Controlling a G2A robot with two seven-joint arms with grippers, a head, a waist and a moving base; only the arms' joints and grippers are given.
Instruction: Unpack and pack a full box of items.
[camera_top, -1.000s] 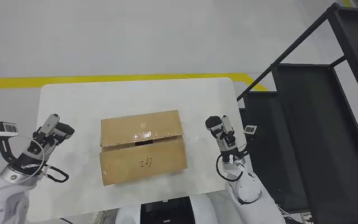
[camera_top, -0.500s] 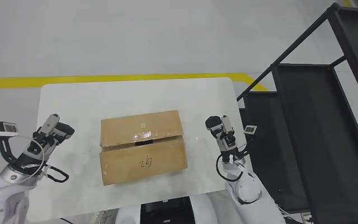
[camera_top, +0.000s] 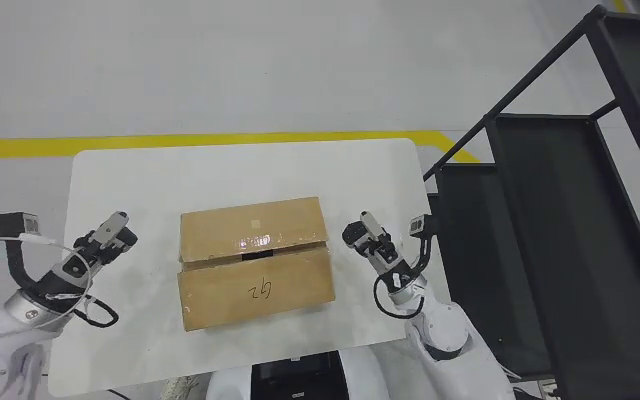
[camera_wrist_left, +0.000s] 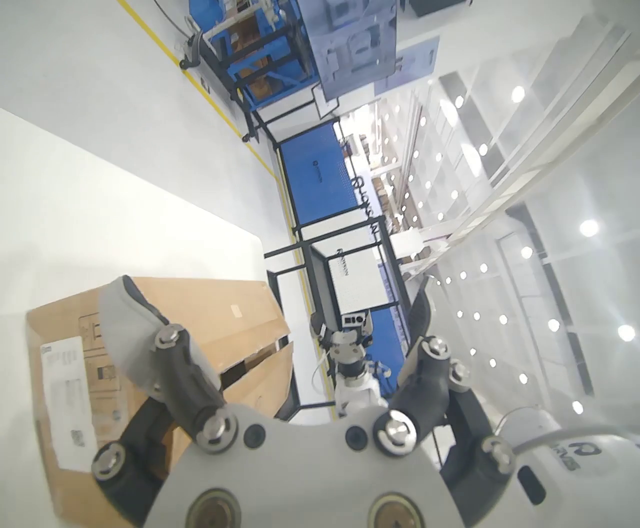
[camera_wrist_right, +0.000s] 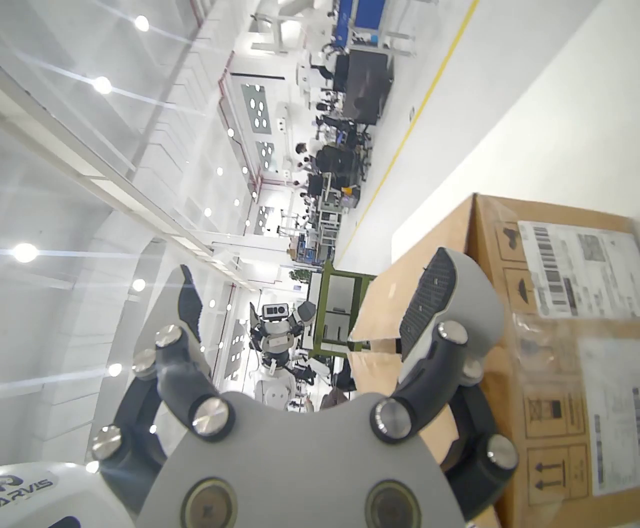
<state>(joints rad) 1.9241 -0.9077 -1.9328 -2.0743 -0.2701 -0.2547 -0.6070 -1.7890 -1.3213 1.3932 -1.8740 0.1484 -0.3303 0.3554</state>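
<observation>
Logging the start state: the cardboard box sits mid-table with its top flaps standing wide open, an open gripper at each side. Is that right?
Not the flaps: the top view shows them folded down on the cardboard box, just a narrow gap at the seam. The open left gripper and right gripper do flank it mid-table.

The box (camera_top: 255, 262) is matt brown cardboard with white paper labels (camera_wrist_right: 575, 270). The table (camera_top: 240, 170) is smooth, matt white. The right gripper (camera_wrist_right: 315, 272) has grey plastic fingers (camera_wrist_right: 475, 295), ribbed black pads (camera_wrist_right: 427, 300) and shiny metal screws (camera_wrist_right: 452, 332).
</observation>
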